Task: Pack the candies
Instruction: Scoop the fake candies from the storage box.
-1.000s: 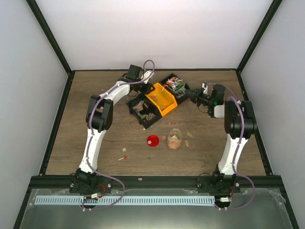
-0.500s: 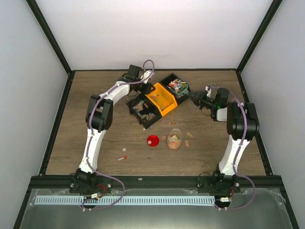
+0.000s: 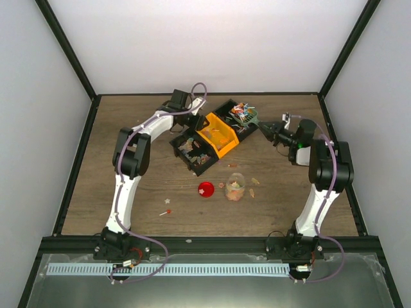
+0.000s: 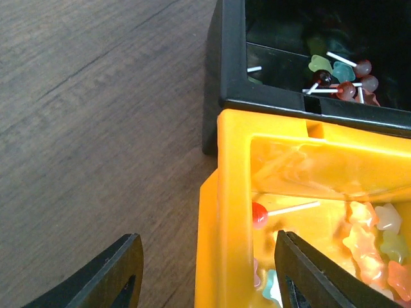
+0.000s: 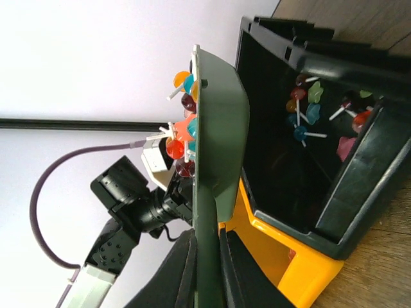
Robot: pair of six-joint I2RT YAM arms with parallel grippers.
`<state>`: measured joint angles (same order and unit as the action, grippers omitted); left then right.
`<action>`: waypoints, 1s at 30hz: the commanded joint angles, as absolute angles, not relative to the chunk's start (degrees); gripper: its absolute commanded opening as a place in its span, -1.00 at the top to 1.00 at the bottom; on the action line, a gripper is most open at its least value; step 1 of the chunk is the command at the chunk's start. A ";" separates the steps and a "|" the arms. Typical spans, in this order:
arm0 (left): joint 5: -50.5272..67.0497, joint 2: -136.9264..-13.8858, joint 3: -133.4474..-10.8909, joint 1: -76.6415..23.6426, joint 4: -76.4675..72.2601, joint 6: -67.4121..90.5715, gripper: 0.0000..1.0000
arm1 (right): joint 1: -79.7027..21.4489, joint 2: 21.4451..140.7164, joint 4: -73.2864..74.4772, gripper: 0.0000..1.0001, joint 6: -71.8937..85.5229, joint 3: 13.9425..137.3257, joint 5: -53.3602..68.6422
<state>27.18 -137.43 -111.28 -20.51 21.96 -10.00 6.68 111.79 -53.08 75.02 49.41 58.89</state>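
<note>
Scooping step: the right hand (image 3: 273,131), clenched on the green scoop (image 5: 219,147), holds candies (image 5: 182,137) above the black bin (image 5: 347,200). The left hand (image 4: 205,269) is released astride the yellow bin (image 4: 232,192). The next move likely calls for a level carry to the jar (image 3: 236,187).

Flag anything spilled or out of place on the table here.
Loose candies lie spilled on the table just right of the jar. A lollipop lies farther left, well away from the jar. The red lid is off the jar and lies beside it.
</note>
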 commanded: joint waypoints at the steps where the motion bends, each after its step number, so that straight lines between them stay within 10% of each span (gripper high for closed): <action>1: 26.72 -134.08 -108.64 -20.52 21.60 -9.80 -0.19 | 6.68 110.98 -56.44 0.99 74.62 49.76 61.47; 15: 29.90 -129.24 -108.05 -20.30 19.25 -6.84 -0.99 | 8.19 110.30 -58.83 0.99 75.79 48.17 63.99; 30: 28.65 -100.50 -73.05 -22.53 -5.44 1.25 -1.00 | 14.55 103.55 -65.22 0.99 83.80 42.37 60.86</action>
